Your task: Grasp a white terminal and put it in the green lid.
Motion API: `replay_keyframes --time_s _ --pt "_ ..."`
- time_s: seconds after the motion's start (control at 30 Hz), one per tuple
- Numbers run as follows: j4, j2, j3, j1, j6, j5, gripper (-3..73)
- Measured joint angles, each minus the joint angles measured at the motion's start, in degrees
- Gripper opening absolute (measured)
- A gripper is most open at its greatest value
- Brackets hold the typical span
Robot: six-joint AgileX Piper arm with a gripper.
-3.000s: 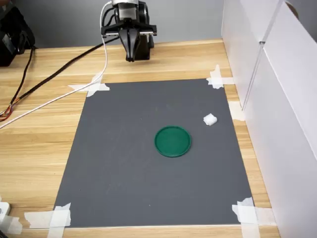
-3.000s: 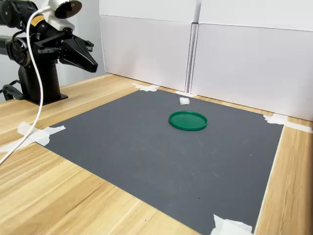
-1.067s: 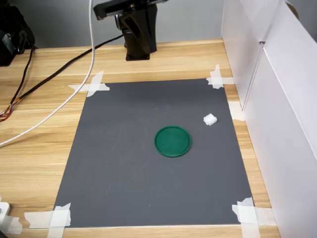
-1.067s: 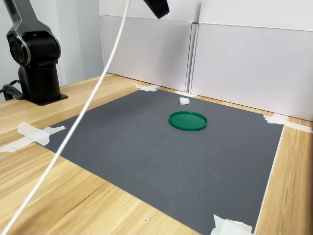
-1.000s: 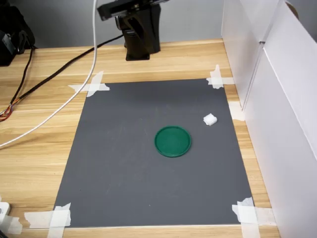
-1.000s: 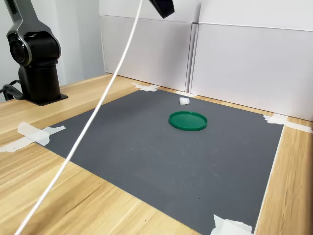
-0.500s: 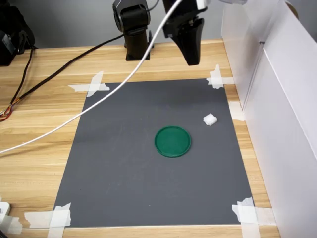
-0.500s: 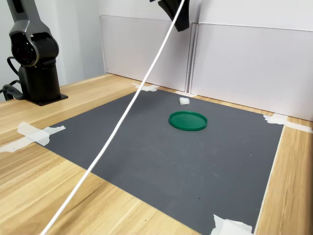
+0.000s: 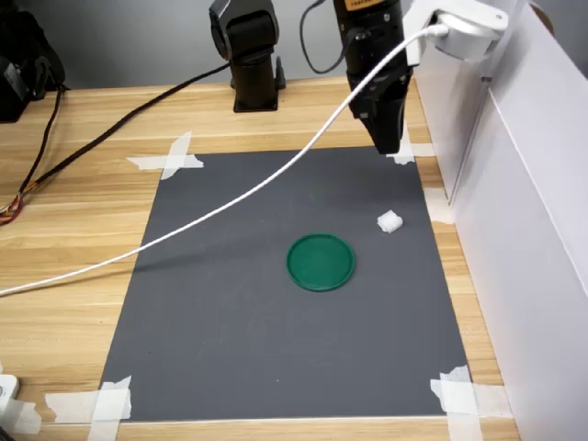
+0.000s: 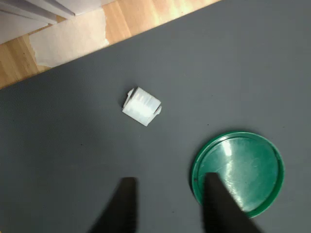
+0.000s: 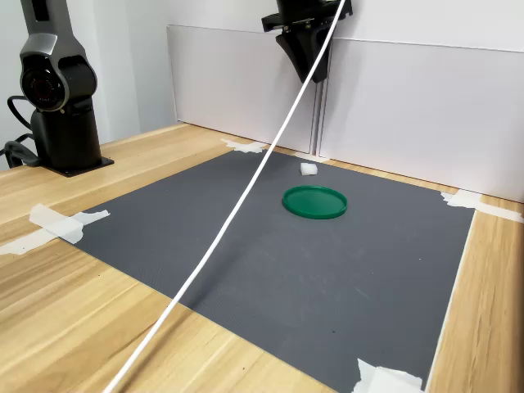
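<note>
Jaws [image 10: 167, 204] hang high, parted with nothing between them, terminal [image 10: 141, 106] on the mat ahead of the tips and lid [image 10: 237, 172] under one finger, though blur hides exact alignment; a straight descent could clip the lid or tip the terminal.

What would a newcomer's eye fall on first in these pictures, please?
Probably the green lid, near the middle of the dark grey mat, with the white terminal lying apart from it toward the first exterior view's right. Next, the gripper hanging in the air beyond the terminal, and the white cable running slantwise across the mat in both exterior views.
</note>
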Motion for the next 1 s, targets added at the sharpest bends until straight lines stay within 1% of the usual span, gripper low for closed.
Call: replay_keyframes --time_s 0.13,0.2,0.23,0.37,0.47,0.63,0.8,1.0 --pt "0.2 1.1 0.0 0.0 2.2 -1.1 63.1" --pt "0.6 1.7 0.0 0.0 2.5 -1.5 68.2" --pt "0.9 1.9 0.0 0.0 2.7 -1.5 69.3" --pt "2.7 2.7 0.0 0.0 3.0 -1.1 70.8" --pt "2.9 4.1 0.0 0.0 3.1 -0.4 70.8" --pt "1.5 7.1 0.0 0.0 2.5 -0.5 70.9" --pt "1.4 9.4 0.0 0.0 2.3 -2.1 70.9" --pt "0.6 9.7 4.9 0.0 1.8 -6.8 70.9"
